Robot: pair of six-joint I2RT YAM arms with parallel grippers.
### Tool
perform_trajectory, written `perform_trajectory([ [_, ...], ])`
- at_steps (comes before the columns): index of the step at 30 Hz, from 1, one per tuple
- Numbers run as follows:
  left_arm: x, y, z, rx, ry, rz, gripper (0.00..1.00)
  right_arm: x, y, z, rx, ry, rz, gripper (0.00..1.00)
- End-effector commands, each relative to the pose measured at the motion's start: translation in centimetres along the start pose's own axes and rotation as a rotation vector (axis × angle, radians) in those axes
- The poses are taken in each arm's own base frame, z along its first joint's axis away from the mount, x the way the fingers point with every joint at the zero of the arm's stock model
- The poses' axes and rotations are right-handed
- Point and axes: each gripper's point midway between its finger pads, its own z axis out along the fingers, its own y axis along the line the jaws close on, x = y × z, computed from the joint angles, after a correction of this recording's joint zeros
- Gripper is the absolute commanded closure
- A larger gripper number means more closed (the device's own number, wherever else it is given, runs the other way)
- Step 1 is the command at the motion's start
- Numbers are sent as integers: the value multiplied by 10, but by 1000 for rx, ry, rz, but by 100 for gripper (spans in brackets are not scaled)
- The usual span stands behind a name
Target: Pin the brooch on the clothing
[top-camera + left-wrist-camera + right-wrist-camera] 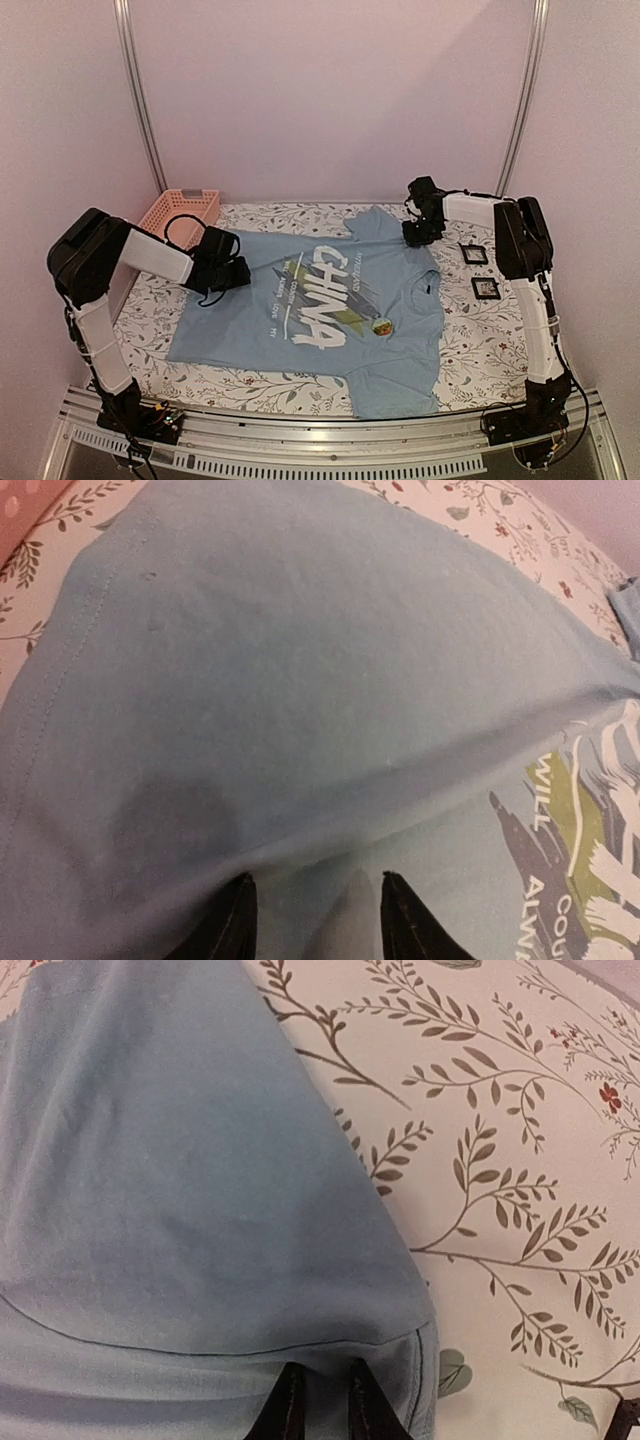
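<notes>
The light blue T-shirt (300,310) with the white "CHINA" print lies spread on the flowered tablecloth. The tiny round brooch (381,326), orange and yellow-green, rests on the shirt just right of the print, near the chest. My left gripper (228,275) is low over the shirt's left part; in the left wrist view its jaws stand apart (315,900) over bare blue cloth (300,680). My right gripper (416,235) is at the shirt's far right shoulder; its jaws (325,1395) are nearly together at the cloth by the seam.
A pink basket (180,212) stands at the back left. Two small black square frames (473,253) (486,288) lie on the cloth right of the shirt. Flowered tablecloth (520,1160) shows beside the sleeve. Metal rails run along the near edge.
</notes>
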Motion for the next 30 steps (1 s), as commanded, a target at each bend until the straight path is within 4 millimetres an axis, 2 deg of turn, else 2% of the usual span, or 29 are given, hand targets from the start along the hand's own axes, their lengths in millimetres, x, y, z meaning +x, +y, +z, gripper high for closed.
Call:
perform_trajectory([
  [1, 16, 44, 16, -139, 80, -37, 57, 38, -31, 43, 61, 218, -24, 84],
  [4, 4, 41, 16, -138, 49, -15, 57, 28, -33, 57, 40, 195, -29, 84],
  [8, -8, 35, 9, -112, 13, 8, 55, 6, -20, 52, -37, 119, -67, 83],
  [12, -27, 24, -9, -89, -50, 25, 55, -42, -3, 18, -143, -26, -76, 83],
  [13, -31, 23, -14, -85, -63, 24, 55, -60, -2, -2, -151, -81, -72, 83],
  [14, -35, 21, -21, -76, -75, 20, 55, -70, -2, -14, -147, -112, -59, 83],
  [16, -41, 17, -34, -58, -100, 15, 54, -87, 3, -51, -139, -173, -59, 83],
  [18, -49, 13, -46, -35, -133, 17, 53, -83, 11, -73, -98, -193, -77, 83],
  [19, -55, 9, -50, -17, -153, 30, 52, -72, 18, -78, -88, -183, -97, 83],
  [20, -63, 1, -52, 19, -177, 45, 52, -68, 25, -98, -83, -201, -113, 83],
  [21, -71, -8, -51, 52, -197, 58, 52, -55, 34, -105, -80, -189, -128, 83],
  [23, -87, -17, -40, 77, -199, 38, 52, -32, 54, -133, -100, -181, -141, 83],
  [26, -107, -30, -11, 104, -188, 20, 53, 27, 89, -148, -149, -88, -157, 86],
  [27, -106, -33, 6, 105, -177, 32, 53, 46, 100, -157, -167, -66, -170, 87],
  [28, -120, -42, 13, 115, -198, 40, 54, 65, 113, -164, -184, -40, -179, 89],
  [30, -127, -43, 35, 91, -179, 41, 54, 107, 132, -175, -199, 25, -217, 93],
])
